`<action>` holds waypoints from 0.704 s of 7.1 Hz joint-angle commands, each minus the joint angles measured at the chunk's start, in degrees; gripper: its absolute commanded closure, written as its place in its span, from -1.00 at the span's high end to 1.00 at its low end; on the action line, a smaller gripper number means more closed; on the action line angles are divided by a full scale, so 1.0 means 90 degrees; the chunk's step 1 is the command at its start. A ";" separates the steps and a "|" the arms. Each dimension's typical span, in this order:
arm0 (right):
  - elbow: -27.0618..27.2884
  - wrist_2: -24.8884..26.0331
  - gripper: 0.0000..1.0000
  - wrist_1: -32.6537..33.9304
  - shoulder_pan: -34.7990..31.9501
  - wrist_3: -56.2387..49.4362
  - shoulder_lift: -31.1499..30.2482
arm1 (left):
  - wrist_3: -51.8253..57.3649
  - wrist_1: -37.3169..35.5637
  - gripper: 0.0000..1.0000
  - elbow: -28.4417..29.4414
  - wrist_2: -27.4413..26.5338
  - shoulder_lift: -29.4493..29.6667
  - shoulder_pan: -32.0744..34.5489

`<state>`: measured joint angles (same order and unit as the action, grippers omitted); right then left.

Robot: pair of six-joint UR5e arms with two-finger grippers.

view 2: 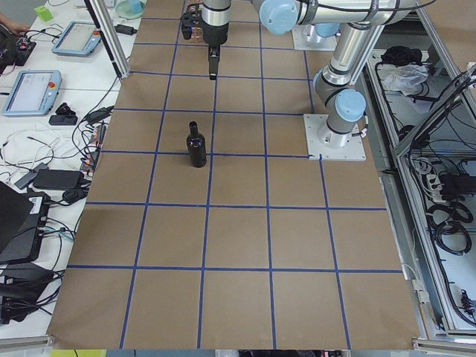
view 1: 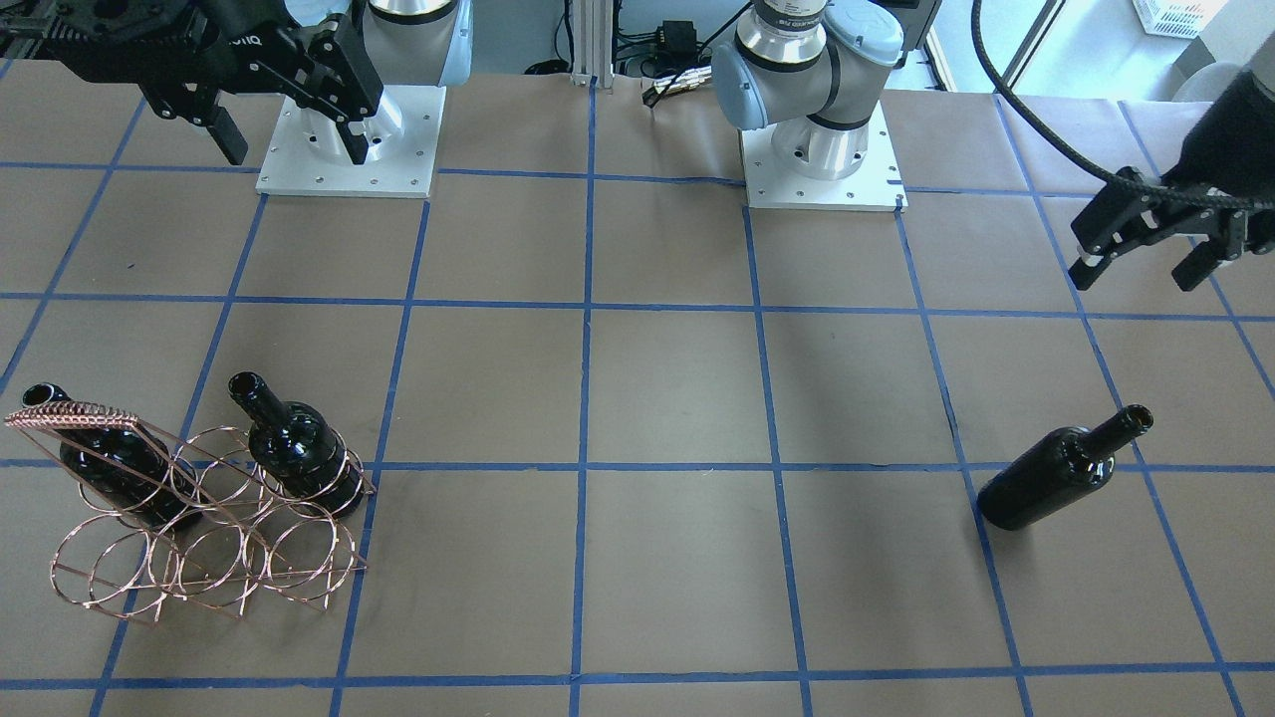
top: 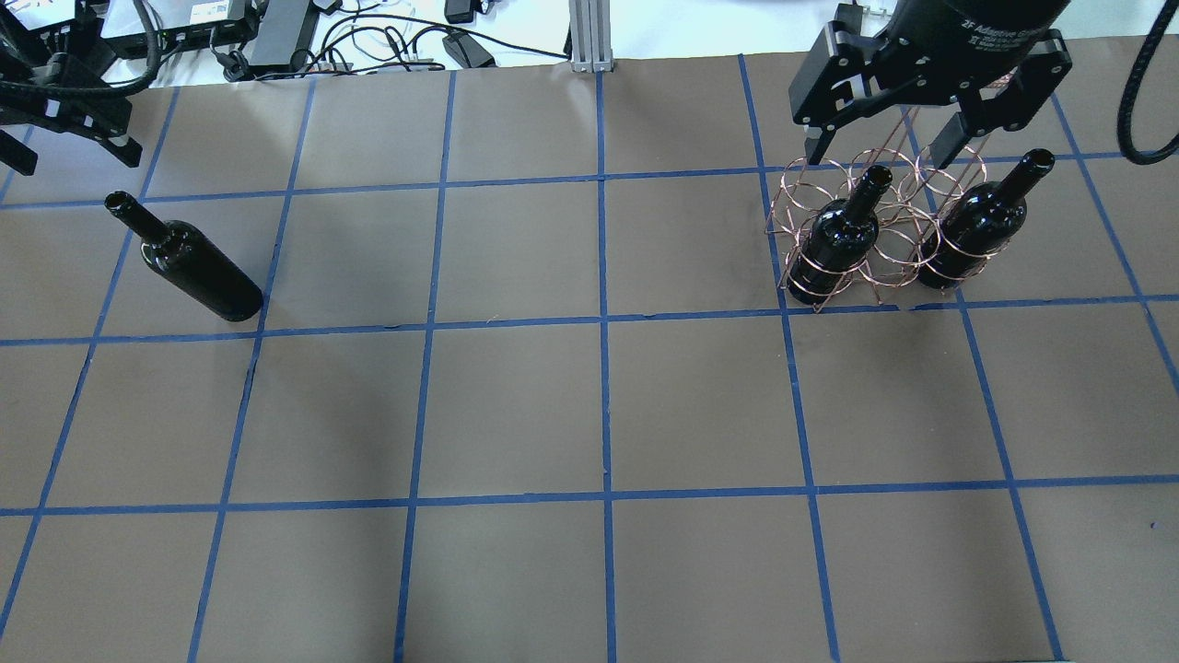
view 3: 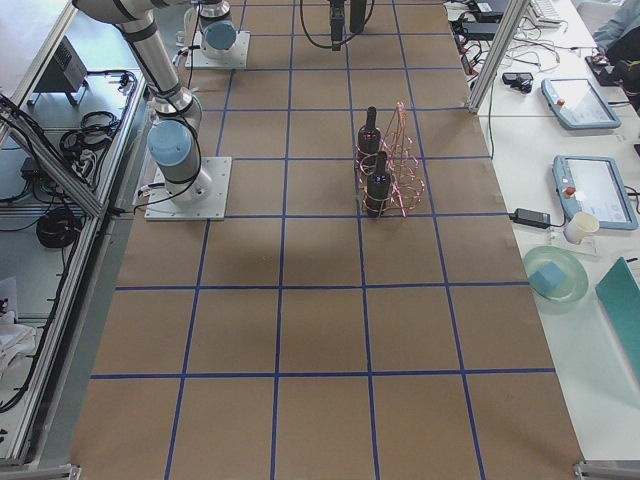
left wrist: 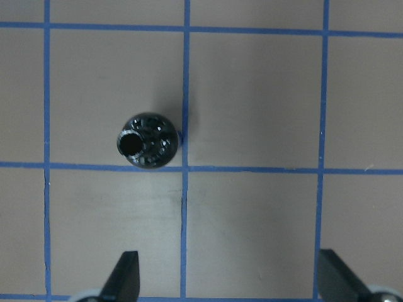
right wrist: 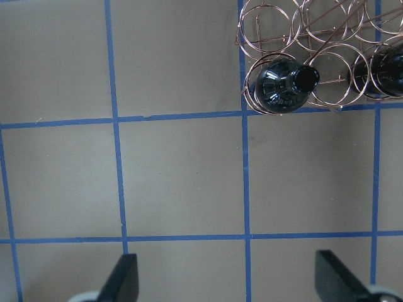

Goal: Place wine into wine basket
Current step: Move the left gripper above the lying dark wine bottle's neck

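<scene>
One black wine bottle (top: 198, 272) stands upright alone on the brown table, also in the front view (view 1: 1061, 473) and from above in the left wrist view (left wrist: 146, 141). My left gripper (view 1: 1138, 279) is open and empty, raised above and beside it; its fingers (left wrist: 126, 277) frame bare table. The copper wire wine basket (top: 866, 276) holds two other black bottles (top: 838, 239) (top: 981, 226). My right gripper (top: 875, 155) is open and empty, high over the basket's far side; the right wrist view shows the basket (right wrist: 277, 31) and both racked bottles (right wrist: 283, 87).
The two arm bases (view 1: 349, 139) (view 1: 822, 149) stand on white plates at the robot's side of the table. Blue tape lines grid the brown paper. Cables and power supplies (top: 276, 28) lie beyond the far edge. Tablets and a cup (view 3: 580, 225) sit on side benches.
</scene>
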<state>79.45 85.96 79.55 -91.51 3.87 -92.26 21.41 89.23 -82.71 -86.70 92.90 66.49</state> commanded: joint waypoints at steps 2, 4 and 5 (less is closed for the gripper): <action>0.0000 0.0019 0.99 -0.0020 -0.0008 -0.0010 -0.0032 | 0.0345 -0.0851 1.00 -0.0019 0.0121 0.1061 -0.0297; 0.0000 0.0029 0.99 -0.0010 -0.0008 -0.0010 -0.0031 | 0.0296 -0.1047 0.89 -0.0019 0.0102 0.1580 -0.0297; 0.0010 0.0000 0.99 -0.0010 -0.0008 -0.0010 -0.0032 | 0.0296 -0.1047 0.51 -0.0029 0.0082 0.1776 -0.0297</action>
<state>79.47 86.14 79.47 -91.58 3.78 -92.51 24.12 80.20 -82.90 -85.79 106.50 63.83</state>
